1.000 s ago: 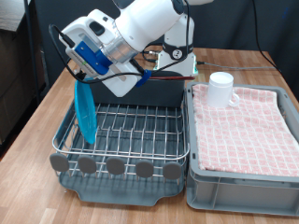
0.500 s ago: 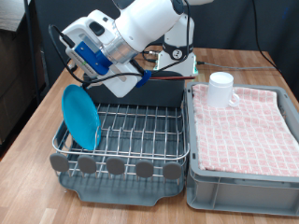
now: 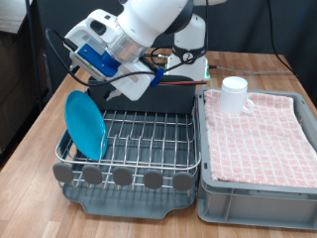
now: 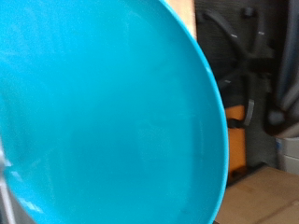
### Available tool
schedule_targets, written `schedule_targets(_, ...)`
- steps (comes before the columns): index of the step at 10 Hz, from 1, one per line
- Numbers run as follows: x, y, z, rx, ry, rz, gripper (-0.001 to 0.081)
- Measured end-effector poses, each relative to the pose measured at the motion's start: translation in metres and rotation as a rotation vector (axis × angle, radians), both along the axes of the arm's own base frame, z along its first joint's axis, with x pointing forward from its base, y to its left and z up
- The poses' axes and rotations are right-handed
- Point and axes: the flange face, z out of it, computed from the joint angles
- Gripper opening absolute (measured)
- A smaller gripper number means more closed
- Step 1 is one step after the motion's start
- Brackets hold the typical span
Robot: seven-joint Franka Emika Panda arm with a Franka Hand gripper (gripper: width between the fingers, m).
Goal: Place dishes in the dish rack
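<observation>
The light-blue plate [image 3: 84, 125] stands on edge at the exterior view's left end of the dish rack [image 3: 191, 149], leaning against the wire side. My gripper [image 3: 88, 81] hovers just above the plate's top rim, open, with nothing between its fingers. The plate [image 4: 103, 103] fills nearly the whole wrist view; no fingers show there. The white mug [image 3: 234, 94] stands upside down on the pink checked cloth in the grey bin [image 3: 258, 203], at its far corner. The wooden spoon is out of view.
The rack's tall grey back compartment [image 3: 173, 97] sits under my arm, with cables beside it. A row of round grey tabs [image 3: 121, 177] lines the rack's front. The bin touches the rack on the exterior view's right. Bare wooden table [image 3: 35, 124] lies left.
A second ago the plate hung edge-on under my gripper. It has since come free and tipped to lean in the rack. My gripper has shifted slightly.
</observation>
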Motion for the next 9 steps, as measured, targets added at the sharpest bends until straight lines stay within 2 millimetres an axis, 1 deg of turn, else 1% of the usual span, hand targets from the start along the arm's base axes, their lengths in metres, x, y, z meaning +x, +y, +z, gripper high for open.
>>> schedule_targets(1, 0.001, -0.001, 0.011, 0.061, -0.007, 0.013, 0.0797)
schedule_targets(2, 0.002, -0.002, 0.024, 0.105, -0.012, 0.025, 0.0797)
schedule_targets(4, 0.001, -0.004, 0.057, 0.146, -0.016, 0.016, 0.0803)
schedule_targets(7, 0.002, 0.010, 0.105, 0.209, -0.025, 0.007, 0.0803)
schedule_targets(8, 0.000, 0.014, 0.114, 0.220, -0.020, 0.008, 0.0803)
schedule_targets(9, 0.000, 0.014, 0.112, 0.217, -0.017, 0.007, 0.0803)
